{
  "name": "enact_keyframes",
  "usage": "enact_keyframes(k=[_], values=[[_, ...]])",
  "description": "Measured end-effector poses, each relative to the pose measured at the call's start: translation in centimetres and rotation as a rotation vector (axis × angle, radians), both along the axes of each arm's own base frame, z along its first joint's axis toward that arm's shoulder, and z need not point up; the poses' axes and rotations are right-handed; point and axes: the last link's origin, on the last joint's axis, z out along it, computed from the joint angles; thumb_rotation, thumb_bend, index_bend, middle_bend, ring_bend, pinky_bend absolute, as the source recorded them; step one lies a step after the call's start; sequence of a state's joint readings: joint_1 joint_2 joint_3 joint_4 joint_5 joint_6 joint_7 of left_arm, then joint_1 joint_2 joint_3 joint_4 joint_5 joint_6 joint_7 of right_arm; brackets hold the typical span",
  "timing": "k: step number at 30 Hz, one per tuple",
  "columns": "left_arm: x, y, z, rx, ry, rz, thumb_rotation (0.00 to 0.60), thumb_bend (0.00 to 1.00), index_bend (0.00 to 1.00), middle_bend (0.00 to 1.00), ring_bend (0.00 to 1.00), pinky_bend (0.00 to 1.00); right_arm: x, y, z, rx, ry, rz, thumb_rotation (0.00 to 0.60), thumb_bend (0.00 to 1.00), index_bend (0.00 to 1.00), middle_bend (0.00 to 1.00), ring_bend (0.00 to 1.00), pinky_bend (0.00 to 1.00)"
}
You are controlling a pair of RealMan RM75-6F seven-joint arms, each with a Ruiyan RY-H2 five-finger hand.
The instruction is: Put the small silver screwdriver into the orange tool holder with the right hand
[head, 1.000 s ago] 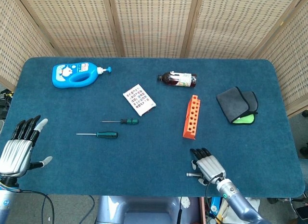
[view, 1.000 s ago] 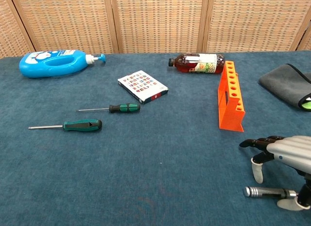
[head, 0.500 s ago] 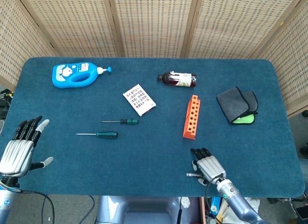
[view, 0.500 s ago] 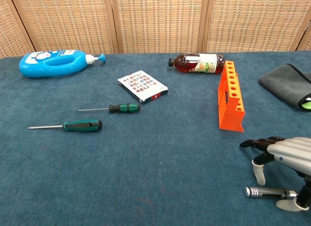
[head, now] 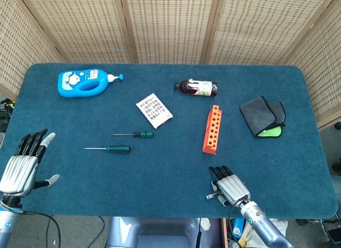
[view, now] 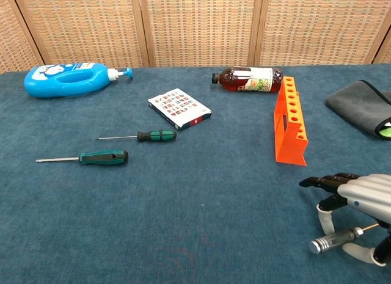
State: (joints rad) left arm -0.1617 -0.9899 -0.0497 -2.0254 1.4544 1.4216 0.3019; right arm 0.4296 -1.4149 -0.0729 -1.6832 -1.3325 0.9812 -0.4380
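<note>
Blue worktop (view: 183, 235): my right hand (view: 360, 195) pinches the small silver screwdriver (view: 333, 240), left hand (head: 21, 165) released. I would firm the pinch before approaching the orange tool holder (view: 290, 128).

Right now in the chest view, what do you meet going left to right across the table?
Blue bottle → larger green-handled screwdriver → smaller green-handled screwdriver → card box → brown bottle → orange tool holder → small silver screwdriver beneath the right hand; grey cloth overlaps.
</note>
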Motion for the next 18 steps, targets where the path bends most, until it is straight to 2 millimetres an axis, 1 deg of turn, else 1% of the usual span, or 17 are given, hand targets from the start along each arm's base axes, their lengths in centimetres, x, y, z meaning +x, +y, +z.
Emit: enact_keyframes(k=[6, 10, 13, 18], values=[[0.0, 0.0, 0.0, 0.001, -0.004, 0.001, 0.600, 0.00, 0.00, 0.00, 0.00, 0.00, 0.9, -0.2, 0.9, -0.021, -0.048, 0.014, 0.600, 0.40, 0.68, 0.00, 0.00, 0.00], [0.0, 0.0, 0.1, 0.000, -0.006, 0.002, 0.600, 0.00, 0.00, 0.00, 0.00, 0.00, 1.7, -0.7, 2.0, -0.041, -0.116, 0.005, 0.600, 0.40, 0.68, 0.00, 0.00, 0.00], [0.0, 0.1, 0.0, -0.005, -0.006, 0.002, 0.600, 0.00, 0.00, 0.00, 0.00, 0.00, 2.4, -1.3, 3.3, -0.060, -0.186, -0.013, 0.600, 0.40, 0.68, 0.00, 0.00, 0.00], [0.0, 0.2, 0.1, -0.002, -0.006, 0.008, 0.600, 0.00, 0.00, 0.00, 0.00, 0.00, 4.1, -2.7, 6.5, -0.091, -0.340, -0.072, 0.600, 0.41, 0.68, 0.00, 0.00, 0.00]])
